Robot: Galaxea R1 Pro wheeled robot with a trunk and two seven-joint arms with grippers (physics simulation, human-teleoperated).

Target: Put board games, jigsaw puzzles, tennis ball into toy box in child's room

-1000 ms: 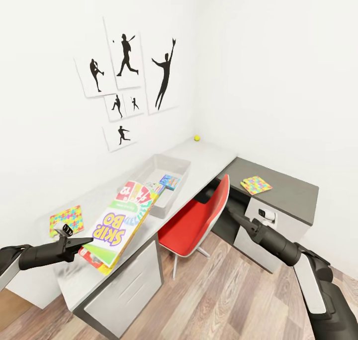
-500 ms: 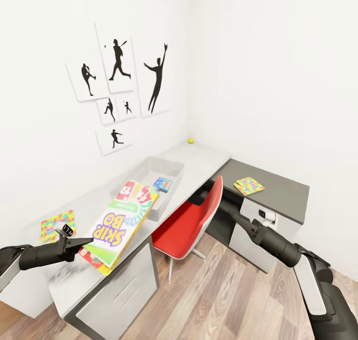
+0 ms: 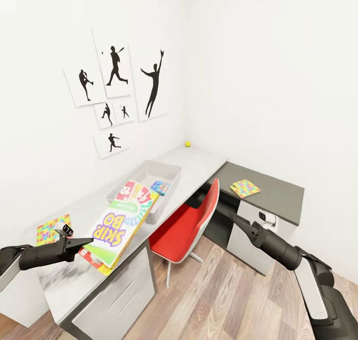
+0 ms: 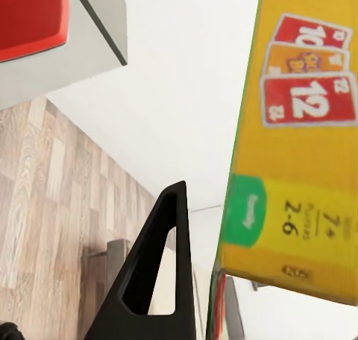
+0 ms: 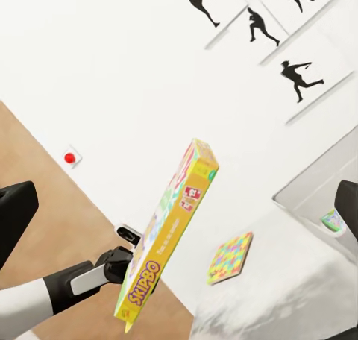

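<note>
Left gripper [image 3: 85, 241] clamped on the lower edge of a board game [image 3: 121, 222] printed "SKIP BO", lid side up and tilted above the table [image 3: 94, 273], with red "12" and "10" cards and "2-6" and "7+" readable just past the fingers in the left wrist view. Beyond the held box, toy box [image 3: 149, 173] on the table with a small blue game [image 3: 160, 187] inside; one jigsaw puzzle [image 3: 52, 229] close behind the jaws, tennis ball [image 3: 188, 143] far off at the corner. Right gripper [image 3: 229, 215] hanging apart beside a red chair [image 3: 186, 225], jaw state impossible to tell, second jigsaw puzzle [image 3: 244, 187] lying on the dark cabinet [image 3: 271, 193] beyond it.
</note>
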